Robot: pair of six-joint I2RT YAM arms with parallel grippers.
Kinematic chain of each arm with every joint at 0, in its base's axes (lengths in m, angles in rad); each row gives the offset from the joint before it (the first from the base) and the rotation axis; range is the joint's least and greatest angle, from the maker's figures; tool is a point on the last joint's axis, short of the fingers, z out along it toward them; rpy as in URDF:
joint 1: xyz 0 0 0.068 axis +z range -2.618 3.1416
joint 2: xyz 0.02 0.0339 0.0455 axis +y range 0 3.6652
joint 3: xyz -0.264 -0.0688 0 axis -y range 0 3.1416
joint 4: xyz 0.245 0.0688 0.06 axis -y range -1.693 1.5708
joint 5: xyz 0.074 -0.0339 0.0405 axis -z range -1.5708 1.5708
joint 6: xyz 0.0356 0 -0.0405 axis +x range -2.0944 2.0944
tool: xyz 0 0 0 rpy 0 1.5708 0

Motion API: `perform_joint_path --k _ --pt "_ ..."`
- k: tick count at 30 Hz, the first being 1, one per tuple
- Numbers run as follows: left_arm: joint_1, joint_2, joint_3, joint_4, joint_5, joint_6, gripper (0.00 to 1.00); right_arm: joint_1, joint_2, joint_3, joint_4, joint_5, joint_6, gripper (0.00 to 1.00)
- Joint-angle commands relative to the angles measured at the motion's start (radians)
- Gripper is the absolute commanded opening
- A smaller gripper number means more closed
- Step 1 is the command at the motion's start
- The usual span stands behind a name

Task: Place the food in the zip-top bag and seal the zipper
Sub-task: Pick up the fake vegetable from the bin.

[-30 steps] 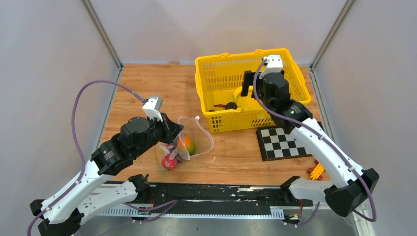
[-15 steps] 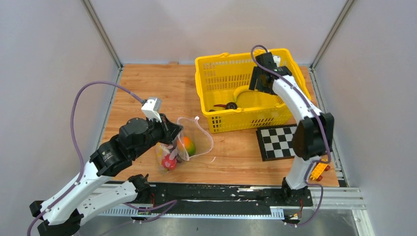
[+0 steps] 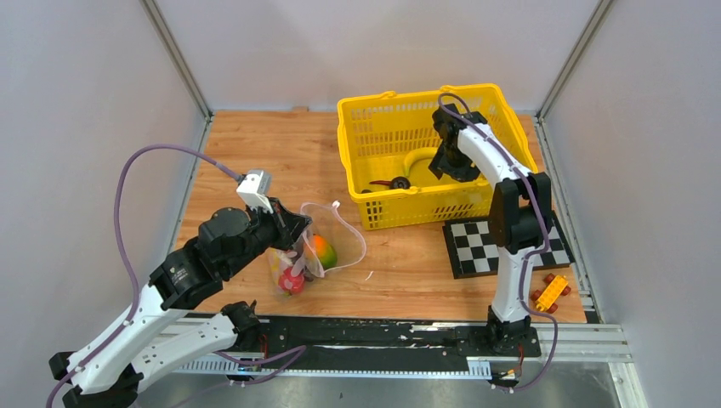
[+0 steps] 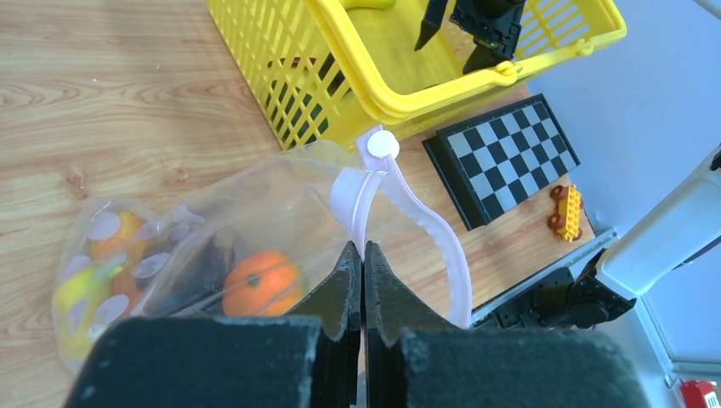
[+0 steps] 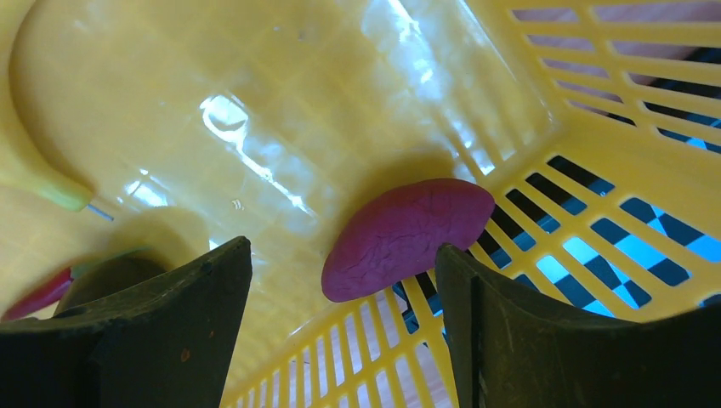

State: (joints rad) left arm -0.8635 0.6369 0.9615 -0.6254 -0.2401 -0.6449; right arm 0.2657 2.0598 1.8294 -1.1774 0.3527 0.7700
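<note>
Purple food (image 5: 408, 236) lies on the basket (image 5: 281, 110) floor, just ahead of the right gripper's (image 5: 338, 272) spread fingers, its long axis slanting across the gap. The left gripper (image 4: 363, 255) pinches the bag (image 4: 255, 204) at its mouth.

Glossy plastic basket (image 5: 281, 110); matt wood table (image 3: 255, 144); clear film zip-top bag (image 4: 255, 204).

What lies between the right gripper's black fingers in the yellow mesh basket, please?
A dark purple rounded toy food piece on the yellow mesh basket's floor, seen in the right wrist view.
</note>
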Motion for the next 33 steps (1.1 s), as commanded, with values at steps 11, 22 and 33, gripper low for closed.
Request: perform_joint_path --k 11,22,33 --pt "-0.002 -0.006 0.003 0.030 -0.005 0.001 0.00 -0.020 -0.020 -0.100 -0.020 -0.009 0.178 0.79" --pt "-0.001 0.004 0.010 0.035 0.004 0.000 0.00 -0.022 0.007 -0.192 0.048 -0.043 0.190 0.73" --pt "-0.002 0.008 0.006 0.037 0.002 -0.001 0.00 -0.019 -0.043 -0.275 0.192 -0.102 0.106 0.53"
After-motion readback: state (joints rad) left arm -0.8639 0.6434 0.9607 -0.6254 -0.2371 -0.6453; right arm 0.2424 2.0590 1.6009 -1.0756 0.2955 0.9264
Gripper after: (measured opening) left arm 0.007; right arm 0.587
